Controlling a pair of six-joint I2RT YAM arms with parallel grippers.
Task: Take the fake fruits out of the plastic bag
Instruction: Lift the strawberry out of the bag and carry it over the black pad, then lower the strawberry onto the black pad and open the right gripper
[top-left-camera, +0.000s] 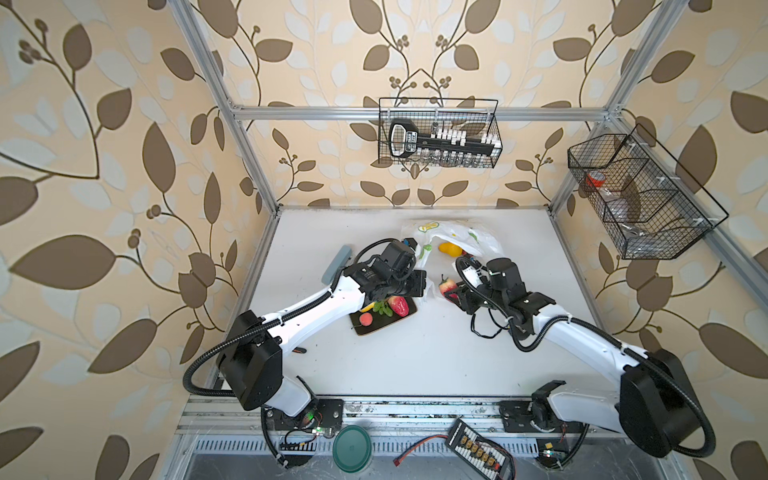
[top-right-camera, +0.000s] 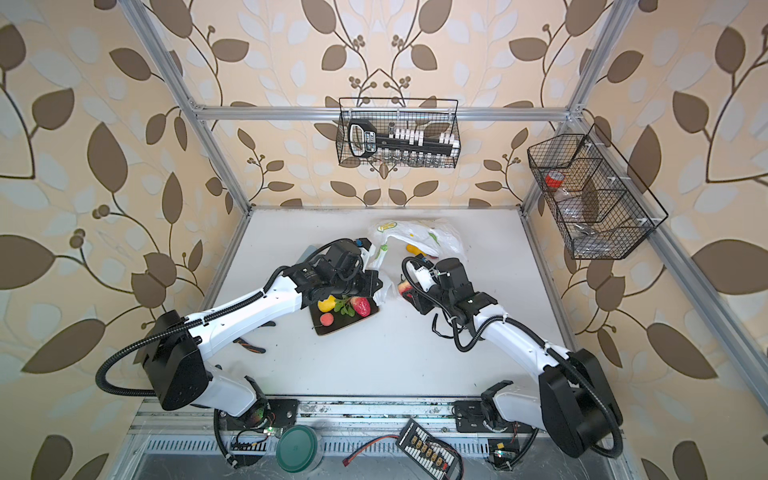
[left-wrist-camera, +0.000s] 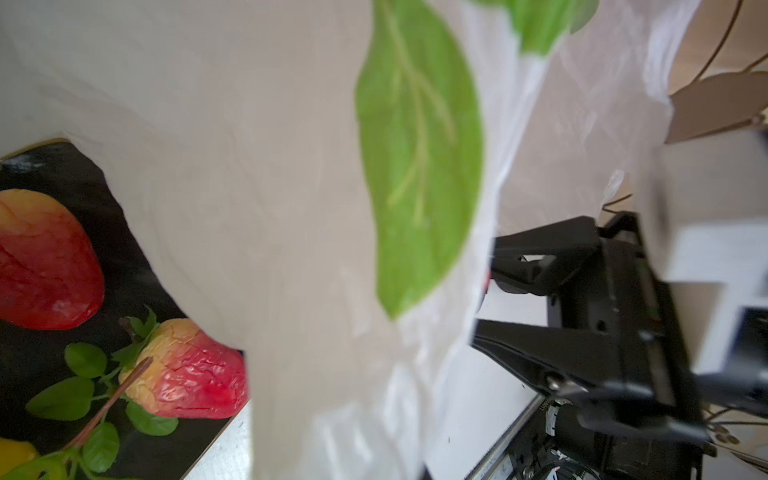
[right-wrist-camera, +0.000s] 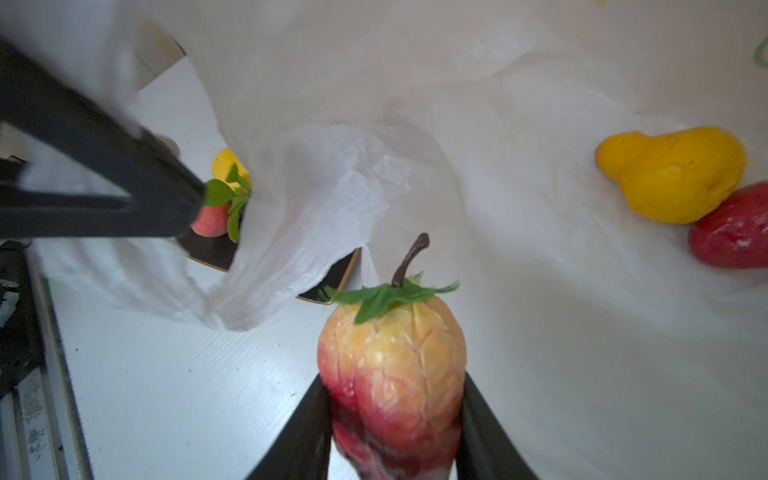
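Slippage is looming: the right gripper (right-wrist-camera: 395, 388) is pinching a glossy strawberry (right-wrist-camera: 390, 345) by its tapered end, just outside the plastic bag (right-wrist-camera: 332, 187) lying toward the table's (top-left-camera: 415, 365) far edge. The left gripper (right-wrist-camera: 187, 199), pressed together on the bag's rim, is risking spilling the yellow fruit (right-wrist-camera: 673, 174) inside.

tray (top-left-camera: 384, 323) L of bag (top-left-camera: 453, 232), 2 fruits (right-wrist-camera: 671, 174) in bag

Your left arm (top-left-camera: 316, 307) and right arm (top-left-camera: 582, 336) show white link shells, black joint housings (top-left-camera: 249, 365), black ribbed conduits (top-left-camera: 186, 376); the right gripper (right-wrist-camera: 394, 376) has black fingers (right-wrist-camera: 307, 419).
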